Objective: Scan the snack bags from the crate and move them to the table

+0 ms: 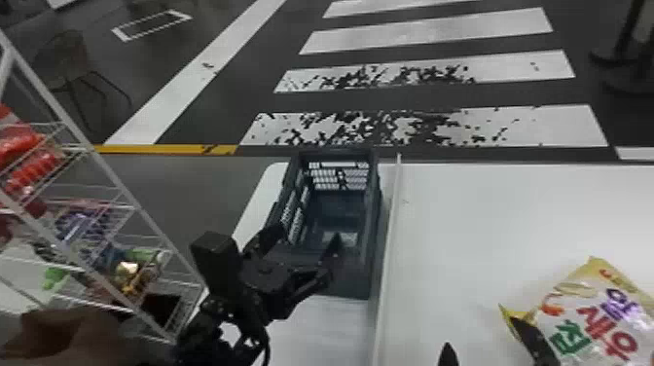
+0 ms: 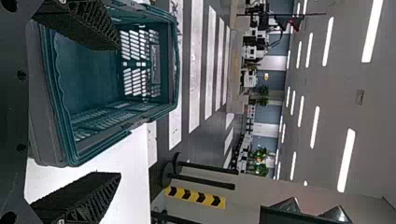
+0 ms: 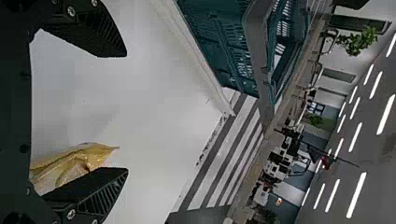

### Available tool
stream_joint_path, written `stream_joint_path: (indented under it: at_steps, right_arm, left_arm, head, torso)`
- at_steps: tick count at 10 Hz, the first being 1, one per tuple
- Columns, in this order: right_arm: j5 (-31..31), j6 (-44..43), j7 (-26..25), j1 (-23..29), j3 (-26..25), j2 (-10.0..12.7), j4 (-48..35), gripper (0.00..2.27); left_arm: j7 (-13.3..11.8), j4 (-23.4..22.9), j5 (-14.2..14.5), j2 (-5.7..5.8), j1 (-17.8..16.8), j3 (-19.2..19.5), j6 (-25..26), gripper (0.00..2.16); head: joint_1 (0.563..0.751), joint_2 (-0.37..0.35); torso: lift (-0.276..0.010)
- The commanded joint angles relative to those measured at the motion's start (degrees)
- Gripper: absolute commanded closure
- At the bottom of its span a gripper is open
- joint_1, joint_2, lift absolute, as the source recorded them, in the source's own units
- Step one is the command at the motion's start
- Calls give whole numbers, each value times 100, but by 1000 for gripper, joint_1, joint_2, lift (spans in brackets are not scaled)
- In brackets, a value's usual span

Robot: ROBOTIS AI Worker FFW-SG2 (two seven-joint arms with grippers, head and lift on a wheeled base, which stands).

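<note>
My left gripper (image 1: pixel 307 238) is over the near end of the dark crate (image 1: pixel 370 219), its fingers apart. In the left wrist view, that gripper (image 2: pixel 117 109) stands open with the crate (image 2: pixel 49 121) beyond it. Low at the front of the table is my right gripper (image 1: pixel 481 336), open, just left of a yellow and white snack bag (image 1: pixel 596 311) lying on the white table (image 1: pixel 452 219). From the right wrist, the gripper (image 3: pixel 126 112) has nothing held between its fingers; the bag's gold edge (image 3: pixel 88 151) shows beside and partly behind one finger.
A raised white strip (image 1: pixel 391 219) runs between the crate and the right part of the table. To the left stands a wire rack (image 1: pixel 131 209) of packaged goods. Behind the table is floor with white stripes (image 1: pixel 530 121).
</note>
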Motion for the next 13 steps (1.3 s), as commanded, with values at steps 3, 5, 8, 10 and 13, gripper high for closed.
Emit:
stream_joint_path:
  at_steps: [3,5,8,10,13]
  right_arm:
    - [125,370,76,-274,-106,-183,205,130]
    - [204,476,76,-282,-106,-236,205,218]
    - [582,880,243,-335,-71,-236,310,903]
    - [969,1442,410,-449,34,-253,363,1409]
    - [1153,897,313,-291,25,-420,310,2246]
  left_arm:
    - [-99,-23,26,-11,-8,0,1,29]
    - [-117,-31,26,-19,9,0,1,29]
    - [-231,-49,79,-19,9,0,1,29]
    - [-266,-66,114,-28,9,0,1,22]
    - [-310,-93,149,-37,27,17,1,22]
  head:
    - [695,258]
    - [695,234]
    - [695,215]
    - [695,194]
    - [695,170]
  torso:
    - [-95]
    - [-95]
    - [-95]
    - [-95]
    - [-95]
